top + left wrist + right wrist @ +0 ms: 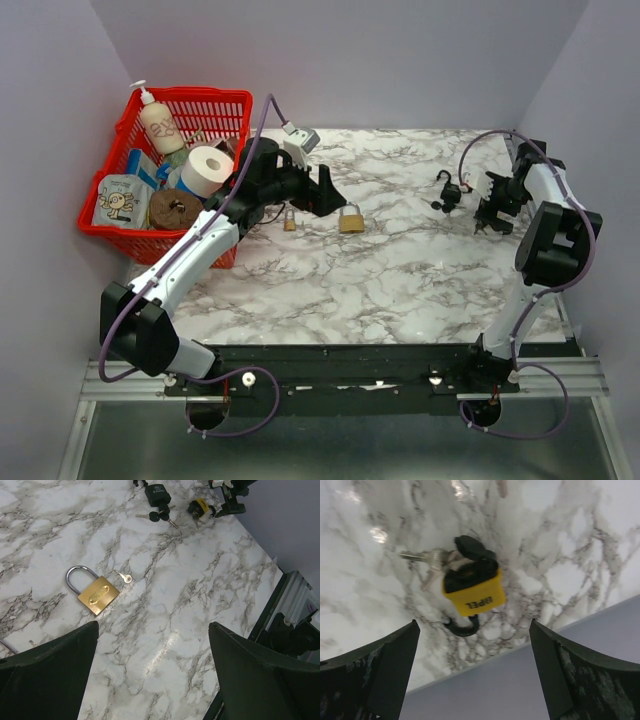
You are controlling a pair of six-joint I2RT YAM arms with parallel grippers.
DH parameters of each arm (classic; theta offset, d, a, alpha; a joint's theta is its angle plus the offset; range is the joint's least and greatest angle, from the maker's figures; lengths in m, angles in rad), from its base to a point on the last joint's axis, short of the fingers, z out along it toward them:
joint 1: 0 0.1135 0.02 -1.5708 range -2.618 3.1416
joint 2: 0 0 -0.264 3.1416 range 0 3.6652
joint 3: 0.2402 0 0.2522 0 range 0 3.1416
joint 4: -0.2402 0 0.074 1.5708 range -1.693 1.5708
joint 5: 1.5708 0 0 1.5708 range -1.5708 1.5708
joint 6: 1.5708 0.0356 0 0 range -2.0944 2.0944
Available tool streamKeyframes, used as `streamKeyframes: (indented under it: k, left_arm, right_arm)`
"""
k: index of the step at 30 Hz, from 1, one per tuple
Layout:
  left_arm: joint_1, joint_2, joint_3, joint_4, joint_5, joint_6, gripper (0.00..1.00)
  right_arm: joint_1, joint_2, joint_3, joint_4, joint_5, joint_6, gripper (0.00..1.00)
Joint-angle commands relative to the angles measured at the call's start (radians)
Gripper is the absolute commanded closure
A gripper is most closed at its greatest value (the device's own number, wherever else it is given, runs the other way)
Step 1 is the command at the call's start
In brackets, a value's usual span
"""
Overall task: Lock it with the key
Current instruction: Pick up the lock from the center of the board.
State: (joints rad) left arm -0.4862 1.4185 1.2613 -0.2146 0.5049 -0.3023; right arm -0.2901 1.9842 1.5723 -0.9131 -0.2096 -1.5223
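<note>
Hovering wide open, left gripper (154, 630) is aiming at the key (123, 577) beside the brass padlock (95, 592); right gripper (492, 210), open too, is closing in on the yellow-and-black padlock.

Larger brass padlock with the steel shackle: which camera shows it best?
The left wrist view: the larger brass padlock lies big and unobstructed on the marble tabletop, with a small silver key beside it. The top external view shows the larger brass padlock only small. The right wrist view does not show it.
</note>
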Motion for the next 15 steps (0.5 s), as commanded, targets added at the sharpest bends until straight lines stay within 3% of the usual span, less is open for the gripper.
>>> streamKeyframes:
  k: [1,15]
  left_arm:
    - [0.003,-0.033,-0.016,0.061,0.024,0.022,0.01]
    - [0.011,-0.029,-0.020,0.070,0.020,-0.018,0.01]
  right_arm:
    - [-0.006,0.064,0.083,-0.024,0.018,-0.114,0.01]
    - [-0.004,0.134,0.065,0.016,0.029,-0.139,0.09]
